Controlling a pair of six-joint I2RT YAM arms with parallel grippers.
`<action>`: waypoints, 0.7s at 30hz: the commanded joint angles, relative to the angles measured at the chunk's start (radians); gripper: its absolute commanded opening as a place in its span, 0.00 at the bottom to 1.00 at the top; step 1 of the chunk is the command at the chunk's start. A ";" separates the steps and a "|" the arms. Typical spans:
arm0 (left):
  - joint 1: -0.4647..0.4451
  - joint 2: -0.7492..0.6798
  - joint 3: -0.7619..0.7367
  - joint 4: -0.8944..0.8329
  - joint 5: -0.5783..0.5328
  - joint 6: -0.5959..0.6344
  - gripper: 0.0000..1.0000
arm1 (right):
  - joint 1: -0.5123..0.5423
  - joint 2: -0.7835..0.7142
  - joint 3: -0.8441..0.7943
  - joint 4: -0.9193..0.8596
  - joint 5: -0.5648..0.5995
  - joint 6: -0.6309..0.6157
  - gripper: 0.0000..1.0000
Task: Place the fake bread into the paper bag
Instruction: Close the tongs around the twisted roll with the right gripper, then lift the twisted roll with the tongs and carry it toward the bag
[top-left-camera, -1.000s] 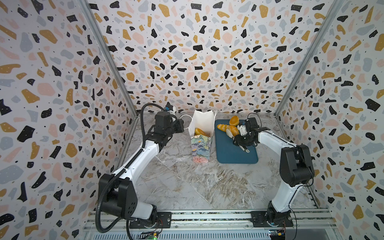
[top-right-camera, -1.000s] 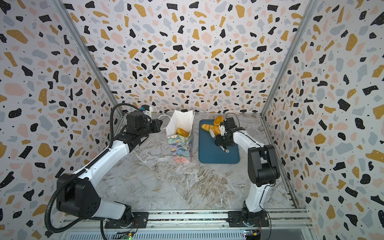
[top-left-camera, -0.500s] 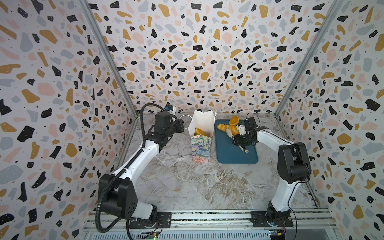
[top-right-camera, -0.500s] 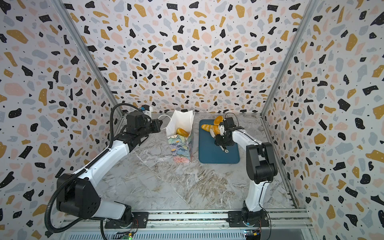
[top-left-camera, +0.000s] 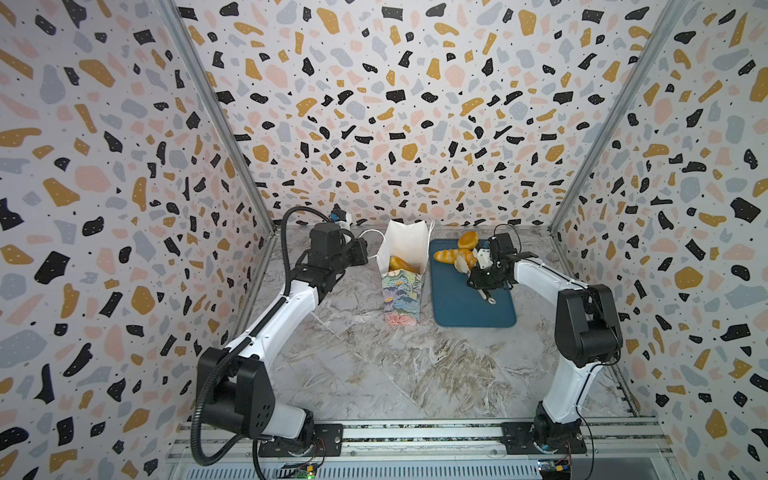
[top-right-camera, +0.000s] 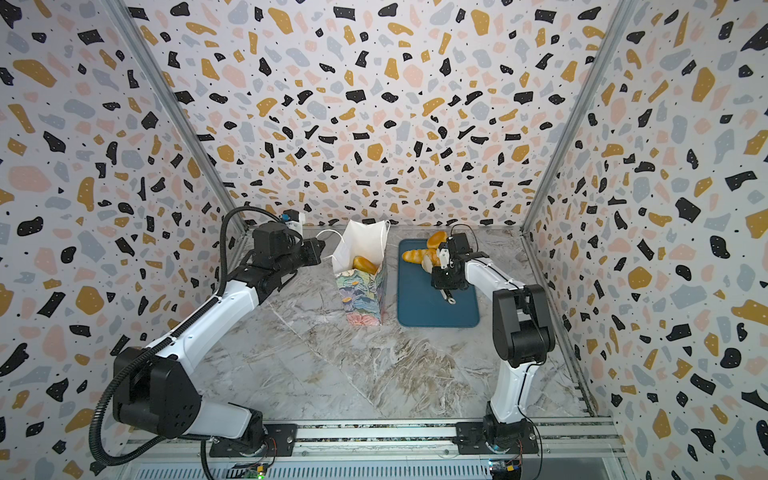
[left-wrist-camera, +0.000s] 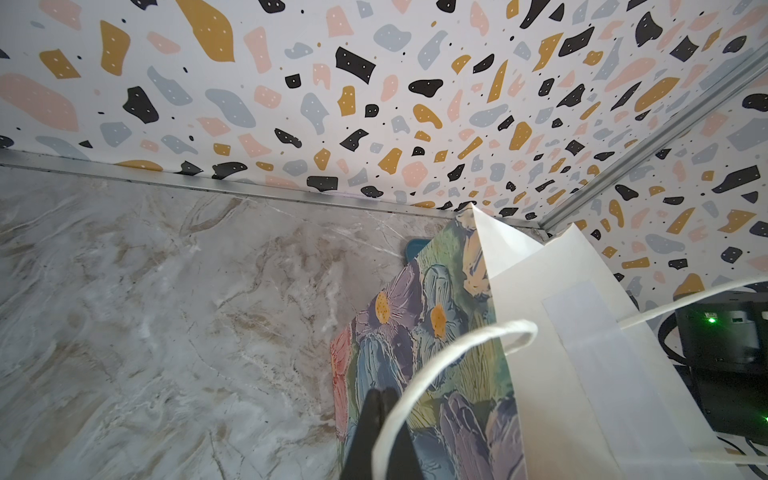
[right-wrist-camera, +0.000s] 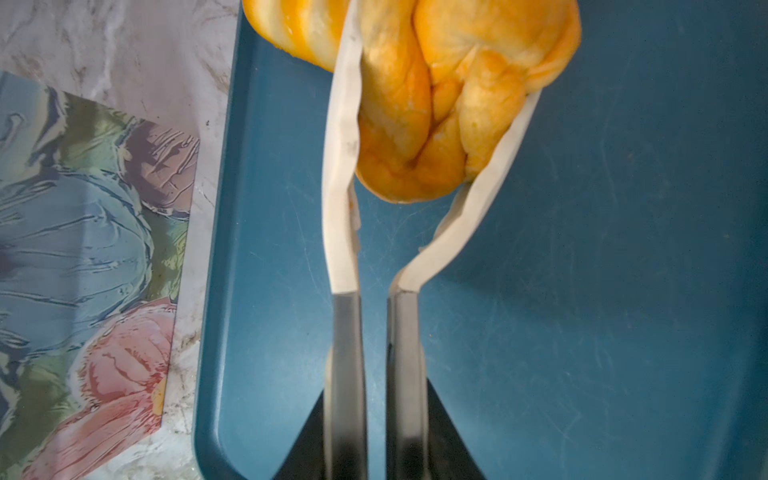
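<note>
Right wrist view: pick step, right end effector (right-wrist-camera: 376, 449) clamps white-tipped steel tongs (right-wrist-camera: 347, 353) round golden-brown twisted toy bread (right-wrist-camera: 415, 104) on dark teal tray (right-wrist-camera: 623, 291). Nxt: lift, carry over floral paper bag (right-wrist-camera: 83, 228) beside tray; left end effector (left-wrist-camera: 379, 415) closed.

Twin top cameras look steeply down at the whole scene from the front; close wrist cameras share the paper bag (left-wrist-camera: 440, 345) and tray (right-wrist-camera: 623, 270).

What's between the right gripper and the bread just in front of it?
Tongs: the right gripper squeezes their metal arms, and their white tips clamp the bread. The right wrist view shows this.
</note>
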 joint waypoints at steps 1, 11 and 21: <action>0.008 0.001 0.026 0.009 0.012 0.007 0.00 | -0.004 -0.074 -0.018 0.023 -0.011 0.017 0.29; 0.009 0.001 0.025 0.012 0.014 0.004 0.00 | -0.003 -0.147 -0.082 0.053 -0.008 0.037 0.27; 0.009 -0.003 0.021 0.016 0.016 0.001 0.00 | -0.004 -0.214 -0.162 0.091 -0.009 0.060 0.27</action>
